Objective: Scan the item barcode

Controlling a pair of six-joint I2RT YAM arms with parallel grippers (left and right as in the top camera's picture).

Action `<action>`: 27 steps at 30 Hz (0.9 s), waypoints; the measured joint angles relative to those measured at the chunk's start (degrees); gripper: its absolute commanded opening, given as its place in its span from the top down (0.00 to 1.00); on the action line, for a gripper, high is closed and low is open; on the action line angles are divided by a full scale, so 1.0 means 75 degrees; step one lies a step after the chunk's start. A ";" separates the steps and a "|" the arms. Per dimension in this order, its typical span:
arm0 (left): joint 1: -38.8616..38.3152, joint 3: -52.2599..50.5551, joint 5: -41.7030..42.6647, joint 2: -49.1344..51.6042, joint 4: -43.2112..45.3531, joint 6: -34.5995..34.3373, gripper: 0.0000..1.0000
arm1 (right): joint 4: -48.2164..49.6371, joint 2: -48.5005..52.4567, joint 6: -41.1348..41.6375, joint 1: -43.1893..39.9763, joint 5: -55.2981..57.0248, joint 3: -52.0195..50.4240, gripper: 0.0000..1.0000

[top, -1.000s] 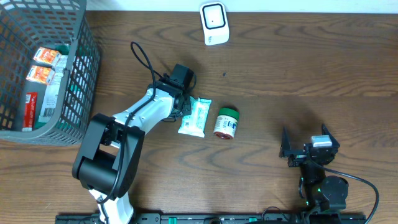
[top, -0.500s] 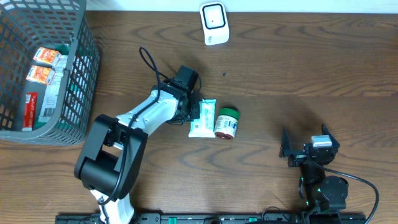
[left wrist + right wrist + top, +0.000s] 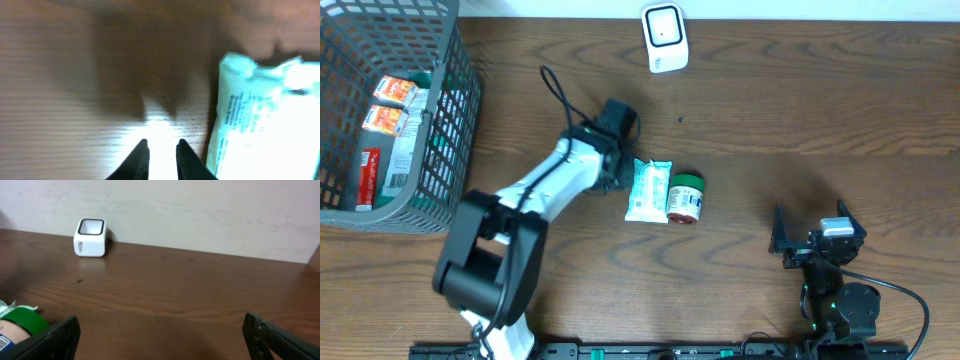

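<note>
Done at the scanner, packet's just lying loose on the table

The left gripper has its jaws only a crack apart with nothing between them, tips low over bare wood. The white-and-teal packet lies flat just beside it, right up against a little green-lidded jar. The right gripper is spread wide and empty, parked near the front edge. The left arm is stretched out long and low toward mid-table. The scanner sits well apart at the far edge, but the packet's pick-up and its turn there are both over.
</note>
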 measured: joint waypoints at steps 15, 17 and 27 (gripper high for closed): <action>0.2728 0.4354 -0.1673 -0.2209 -0.2489 0.0396 0.26 | -0.0003 0.0000 0.0000 0.0000 0.0000 0.0000 0.01; 0.3267 0.4363 -0.1728 -0.2244 -0.2515 0.0393 0.25 | 0.0000 0.0000 0.0000 0.0000 0.0000 0.0000 0.01; 0.5380 0.4363 -0.1612 -0.2046 -0.2419 0.0391 0.09 | -0.0003 0.0000 0.0000 0.0000 0.0000 0.0000 0.01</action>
